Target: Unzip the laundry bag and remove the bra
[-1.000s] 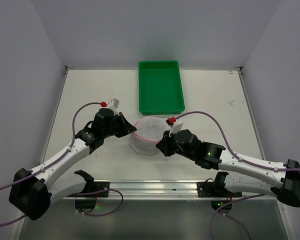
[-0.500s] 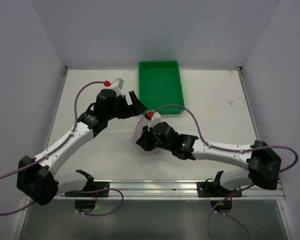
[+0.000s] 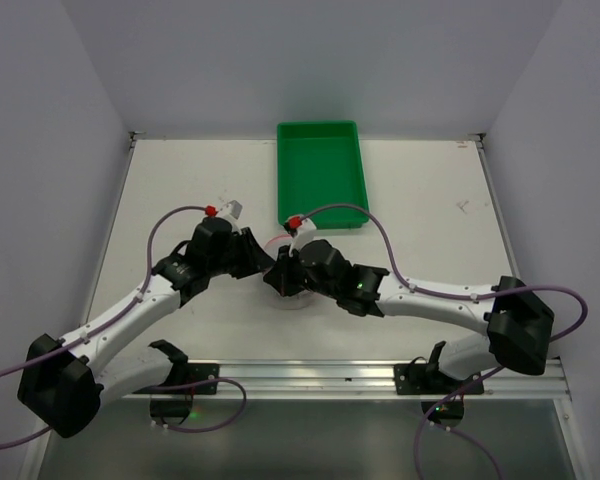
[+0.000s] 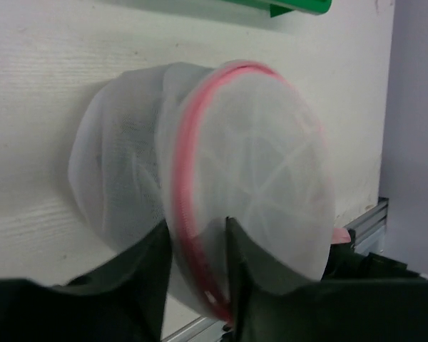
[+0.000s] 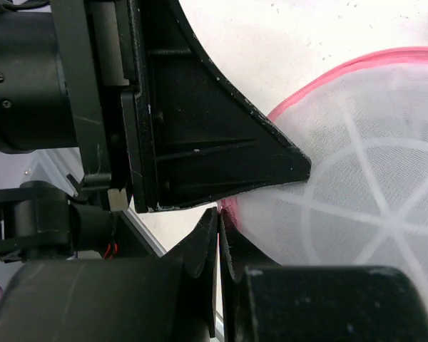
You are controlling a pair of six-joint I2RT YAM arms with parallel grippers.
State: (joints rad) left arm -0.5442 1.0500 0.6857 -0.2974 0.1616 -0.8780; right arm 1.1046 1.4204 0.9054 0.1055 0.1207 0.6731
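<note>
The laundry bag (image 3: 290, 300) is a small white mesh drum with pink zipper trim, lying on the table below the green tray and mostly covered by both grippers. In the left wrist view the bag (image 4: 257, 157) lies on its side, and my left gripper (image 4: 196, 246) straddles and is closing on its pink rim. My left gripper (image 3: 268, 265) and right gripper (image 3: 283, 278) meet at the bag's left edge. My right gripper (image 5: 220, 217) is shut on the pink trim at the edge of the bag (image 5: 371, 185). The bra is hidden.
A green tray (image 3: 322, 175) stands empty at the back centre, just beyond the bag. A metal rail (image 3: 310, 375) runs along the near table edge between the arm bases. White walls close in the left, right and back.
My left gripper has come back down from beside the tray and is closing on the bag's rim. My right gripper stayed at the bag, shifting left across it.
</note>
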